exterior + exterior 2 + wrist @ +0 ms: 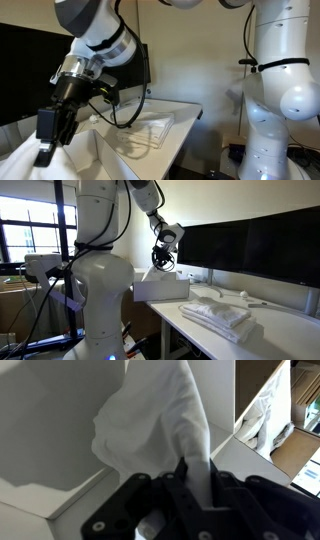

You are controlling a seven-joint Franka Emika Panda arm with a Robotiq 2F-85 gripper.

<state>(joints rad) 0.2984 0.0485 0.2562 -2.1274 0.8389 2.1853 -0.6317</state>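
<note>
At table (pixel 185 118) end: open white box (pixel 160 288). Directly over box interior: white cloth (pixel 160 415), long axis vertical, hanging straight below gripper (pixel 197 478). Pinched at upper end between clenched jaws, nothing else gripped. Lies plumb under tool, inside box outline; cannot tell whether lowest folds touch box floor

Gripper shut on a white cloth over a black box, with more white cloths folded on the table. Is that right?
Not quite: the box is white, not black, as the wrist view shows. The rest holds: the gripper is shut on a white cloth over it, and more cloths lie folded on the table.
</note>
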